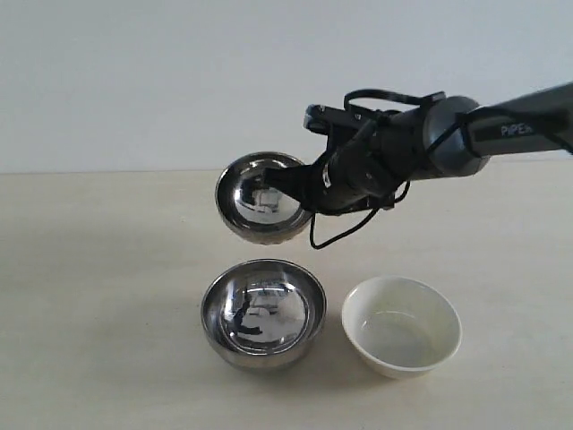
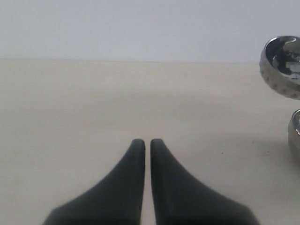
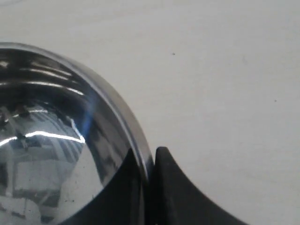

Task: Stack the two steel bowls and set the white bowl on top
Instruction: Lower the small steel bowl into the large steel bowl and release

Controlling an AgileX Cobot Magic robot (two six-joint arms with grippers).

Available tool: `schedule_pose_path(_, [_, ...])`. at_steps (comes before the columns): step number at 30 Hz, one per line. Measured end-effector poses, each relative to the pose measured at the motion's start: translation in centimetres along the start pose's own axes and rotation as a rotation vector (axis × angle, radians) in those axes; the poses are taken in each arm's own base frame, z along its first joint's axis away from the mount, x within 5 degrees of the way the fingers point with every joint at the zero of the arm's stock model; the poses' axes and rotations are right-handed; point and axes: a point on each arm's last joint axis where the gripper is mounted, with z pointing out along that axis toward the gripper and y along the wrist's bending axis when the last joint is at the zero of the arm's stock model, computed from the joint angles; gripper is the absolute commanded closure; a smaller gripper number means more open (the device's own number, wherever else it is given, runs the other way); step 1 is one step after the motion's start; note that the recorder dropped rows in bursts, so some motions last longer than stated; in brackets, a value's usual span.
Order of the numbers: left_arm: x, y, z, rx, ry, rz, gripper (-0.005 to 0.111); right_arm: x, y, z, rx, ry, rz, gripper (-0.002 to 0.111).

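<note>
The right end effector (image 3: 149, 164) is clamping onto the rim of the dotted steel bowl (image 1: 260, 202), one finger inside and one outside. It's holding the bowl tilted in the air around the middle of the exterior frame, mouth facing the exterior camera. Directly below it, the plain steel bowl (image 1: 262, 313) is sitting upright on the counter (image 1: 98, 296) at lower center. The white bowl (image 1: 401, 324) is sitting just beside it to the right. The left end effector (image 2: 147, 143) is hanging over the counter with its fingers closed together.
</note>
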Motion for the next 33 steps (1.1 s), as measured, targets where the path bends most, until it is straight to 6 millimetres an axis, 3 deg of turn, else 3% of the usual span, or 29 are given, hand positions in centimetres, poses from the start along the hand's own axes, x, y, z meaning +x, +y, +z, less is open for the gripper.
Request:
schedule_pose_path(8, [0.0, 0.0, 0.0, 0.0, 0.0, 0.0, 0.103, -2.1, 1.6, -6.3, 0.0, 0.052, -0.129, 0.108])
schedule_pose_path(12, [0.0, 0.0, 0.0, 0.0, 0.0, 0.0, 0.103, -1.5, 1.9, -8.7, -0.038, 0.203, -0.207, 0.108])
schedule_pose_path(15, [0.0, 0.0, 0.0, 0.0, 0.0, 0.0, 0.103, 0.1, 2.0, -9.6, -0.077, 0.405, -0.27, 0.108])
schedule_pose_path(22, [0.0, 0.0, 0.0, 0.0, 0.0, 0.0, 0.103, 2.2, 1.0, -9.2, -0.058, 0.51, -0.296, 0.108])
schedule_pose_path(33, [0.0, 0.0, 0.0, 0.0, 0.0, 0.0, 0.103, 4.0, 0.2, -7.0, -0.065, 0.467, -0.272, 0.108])
